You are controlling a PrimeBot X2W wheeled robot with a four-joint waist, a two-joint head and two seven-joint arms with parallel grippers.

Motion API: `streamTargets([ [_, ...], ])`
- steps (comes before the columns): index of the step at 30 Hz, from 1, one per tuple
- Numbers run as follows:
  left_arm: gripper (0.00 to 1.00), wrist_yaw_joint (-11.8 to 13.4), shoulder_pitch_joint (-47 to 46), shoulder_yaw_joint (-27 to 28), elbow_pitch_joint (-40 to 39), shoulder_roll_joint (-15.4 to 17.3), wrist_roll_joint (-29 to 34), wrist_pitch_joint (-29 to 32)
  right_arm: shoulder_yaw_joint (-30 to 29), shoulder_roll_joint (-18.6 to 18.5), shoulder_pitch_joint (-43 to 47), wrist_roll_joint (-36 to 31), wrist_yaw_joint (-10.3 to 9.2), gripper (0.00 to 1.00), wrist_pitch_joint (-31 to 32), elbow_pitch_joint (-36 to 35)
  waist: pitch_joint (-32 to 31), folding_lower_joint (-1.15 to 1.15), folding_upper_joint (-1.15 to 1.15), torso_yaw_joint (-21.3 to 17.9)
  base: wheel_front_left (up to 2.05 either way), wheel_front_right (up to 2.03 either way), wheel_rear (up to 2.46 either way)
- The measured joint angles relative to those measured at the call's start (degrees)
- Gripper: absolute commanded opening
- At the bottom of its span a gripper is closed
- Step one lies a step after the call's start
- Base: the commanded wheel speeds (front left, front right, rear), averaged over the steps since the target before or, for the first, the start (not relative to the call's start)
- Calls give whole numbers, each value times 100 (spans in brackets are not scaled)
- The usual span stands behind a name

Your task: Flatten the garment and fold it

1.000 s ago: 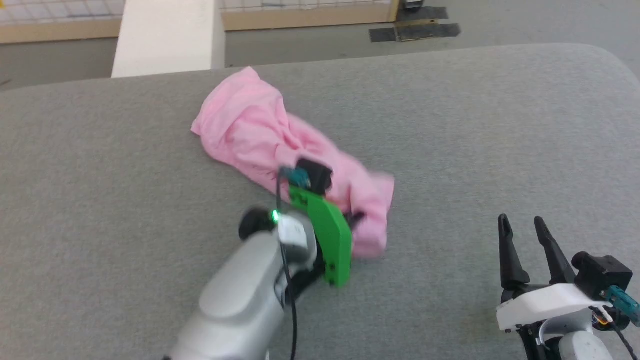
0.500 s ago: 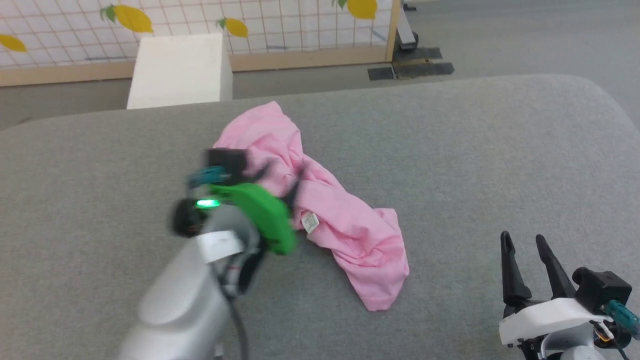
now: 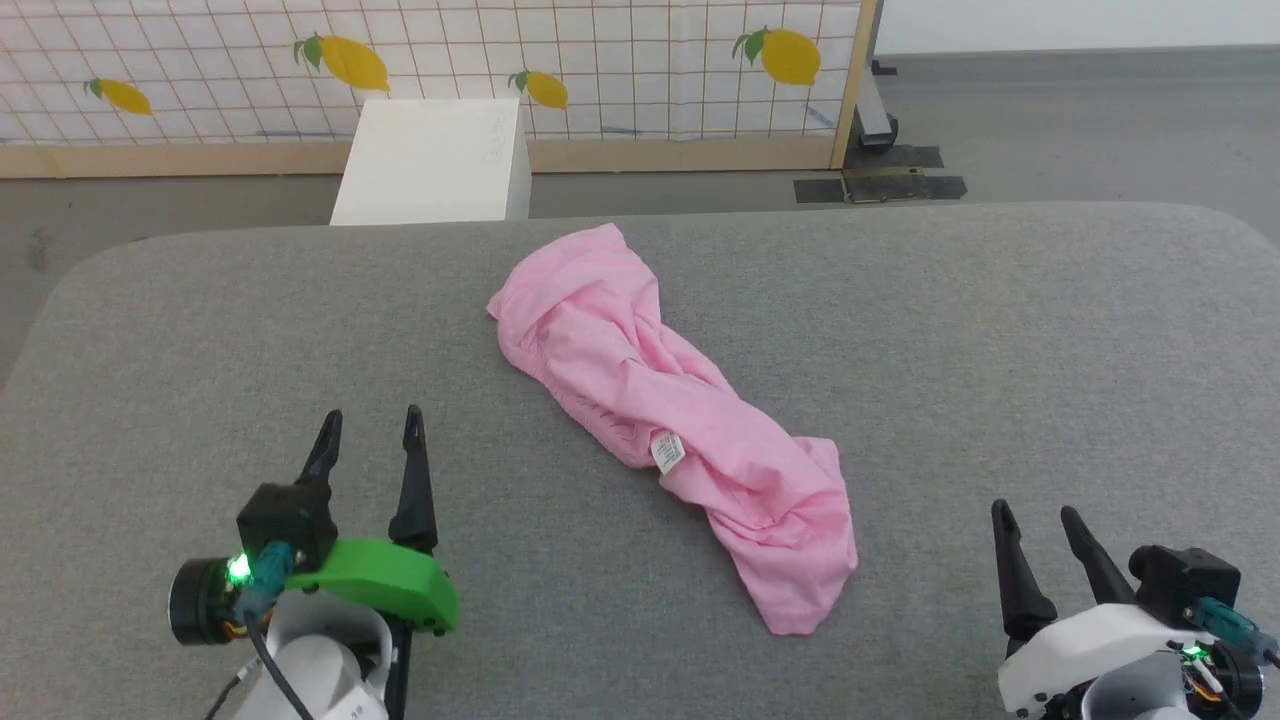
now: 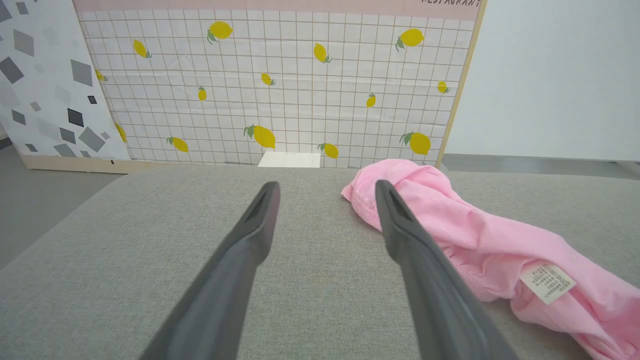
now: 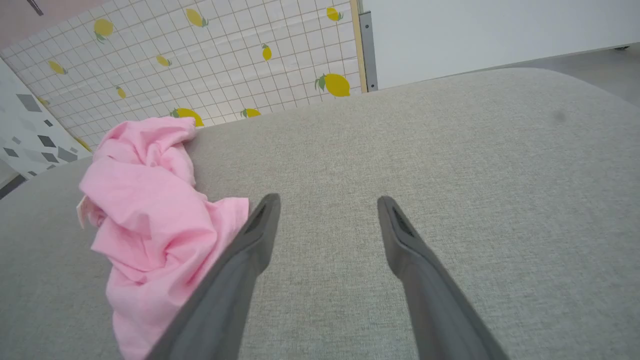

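Note:
The light pink garment (image 3: 670,420) lies bunched in a long diagonal heap on the grey table (image 3: 1000,350), running from far centre to near right. Its white tag (image 3: 667,451) faces up at mid-length. In the left wrist view the garment (image 4: 480,235) sits right of the fingers, tag (image 4: 547,283) showing. The right wrist view has the garment (image 5: 150,210) at the left. My left gripper (image 3: 370,420) rests open at the near left, apart from the cloth. At the near right, my right gripper (image 3: 1035,515) is open too, holding nothing.
A white box (image 3: 435,160) stands on the floor behind the table's far edge. A lemon-patterned grid screen (image 3: 450,70) with a wooden frame closes the back. Bare grey table surface stretches on both sides of the garment.
My left arm let go of the garment and drew back from it to the near left, fingers now open. The head camera tilted up, showing more of the room. The garment lies longer, tag up.

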Motion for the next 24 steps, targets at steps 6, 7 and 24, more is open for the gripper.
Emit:
streamTargets([
  [6, 100, -59, 346, 372, -389, -345, 252, -16, 57, -3, -301, -223, -1, 100, 788, 38, 131, 0, 0, 51, 0, 0, 0],
  [7, 100, -69, 366, 435, -441, -393, 272, -16, 96, -3, -410, -263, 0, 100, 931, 41, 153, 0, 0, 56, 0, 0, 0],
  [24, 100, -783, 213, 827, -391, -1103, 834, -16, 1115, -29, -2475, -1023, 0, 100, 4152, 1368, 836, 0, 0, 507, 0, 0, 0],
])
